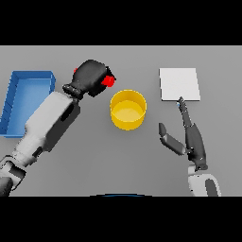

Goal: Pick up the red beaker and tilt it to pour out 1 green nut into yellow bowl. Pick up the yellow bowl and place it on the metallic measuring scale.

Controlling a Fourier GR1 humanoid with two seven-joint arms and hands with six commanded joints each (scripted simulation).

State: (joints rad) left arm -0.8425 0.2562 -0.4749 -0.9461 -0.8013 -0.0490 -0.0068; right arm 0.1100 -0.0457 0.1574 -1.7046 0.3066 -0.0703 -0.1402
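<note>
One left hand (90,77) curls round the red beaker (109,81) — just beside the yellow bowl (128,109).

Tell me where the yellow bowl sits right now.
In the head view the yellow bowl stands mid-table, just right of the left hand holding the red beaker, and left of the metallic measuring scale.

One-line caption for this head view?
Left hand grips the red beaker beside the yellow bowl; right hand open below the scale.
</note>
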